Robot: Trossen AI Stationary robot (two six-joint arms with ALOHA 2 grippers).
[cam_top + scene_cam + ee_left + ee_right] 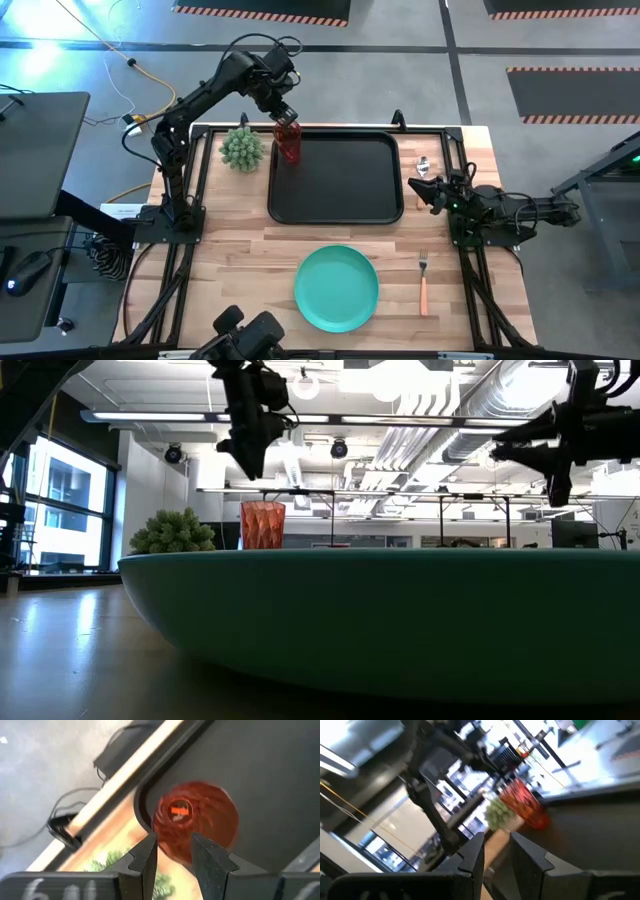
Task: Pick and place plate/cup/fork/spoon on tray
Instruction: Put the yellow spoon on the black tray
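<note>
My left pincer [285, 112] fingers apart above the cup [289, 142], cup upright in the tray [340, 205] upper-left corner, my right pincer [418, 190] at frame right, I cannot tell its fingers.

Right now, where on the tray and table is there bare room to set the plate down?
Most of the tray is bare; only the cup stands in its far-left corner, under the left gripper. Bare wood also lies between the tray and the plate. It is crowded at the right edge: spoon, right gripper, fork.
</note>
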